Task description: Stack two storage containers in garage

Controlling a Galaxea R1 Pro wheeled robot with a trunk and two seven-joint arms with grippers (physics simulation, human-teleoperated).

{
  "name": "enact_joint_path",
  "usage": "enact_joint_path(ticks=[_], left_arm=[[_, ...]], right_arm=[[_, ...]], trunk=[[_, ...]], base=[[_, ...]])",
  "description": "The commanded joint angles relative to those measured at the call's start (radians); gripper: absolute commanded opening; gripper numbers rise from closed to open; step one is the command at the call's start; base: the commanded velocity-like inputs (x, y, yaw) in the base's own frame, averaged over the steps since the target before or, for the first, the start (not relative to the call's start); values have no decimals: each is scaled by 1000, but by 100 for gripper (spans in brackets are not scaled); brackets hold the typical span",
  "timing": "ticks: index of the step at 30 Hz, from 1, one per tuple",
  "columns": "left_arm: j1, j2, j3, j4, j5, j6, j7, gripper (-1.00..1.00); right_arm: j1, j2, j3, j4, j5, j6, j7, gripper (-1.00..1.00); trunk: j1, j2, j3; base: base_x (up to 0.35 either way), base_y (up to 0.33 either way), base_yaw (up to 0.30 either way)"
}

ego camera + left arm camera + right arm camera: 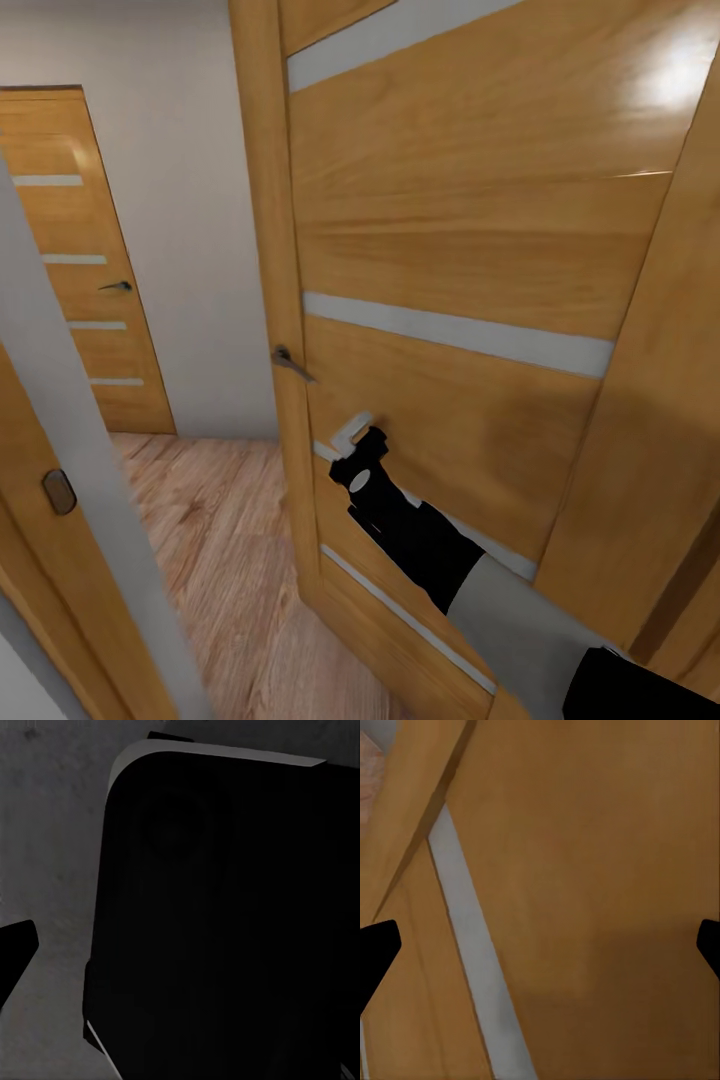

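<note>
Glossy honey-wood door w/ pale horiz. strips (lever handle at its edge) stands ajar beside light wood-plank hallway flooring.

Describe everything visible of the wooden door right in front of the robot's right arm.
The near door is glossy honey-coloured wood with horizontal pale frosted strips and a dark metal lever handle at its edge. It stands ajar, with plank flooring and a second, shut door beyond. The right gripper, fingers spread, is at its face below the handle; contact cannot be confirmed.
</note>
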Motion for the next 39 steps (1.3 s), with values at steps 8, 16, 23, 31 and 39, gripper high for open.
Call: enact_joint_path(ticks=[8,16,23,31,39], left_arm=[[0,0,3,0,7,-2,0,100],[0,0,3,0,7,-2,0,100],[0,0,3,0,7,-2,0,100],[0,0,3,0,7,-2,0,100],[0,0,2,0,7,-2,0,100]], right_arm=[[-2,0,0,-5,25,-71,-6,100],[-2,0,1,-1,25,-75,-3,100],[-2,0,0,0,24,-76,0,100],[-2,0,-3,1,18,-81,-4,100],[-2,0,-2,33,21,-78,-9,100]], trunk=[[0,0,-1],[0,0,-1],[0,0,-1],[0,0,-1],[0,0,-1]], base=[[271,0,0],[241,0,0],[216,0,0],[196,0,0],[80,0,81]])
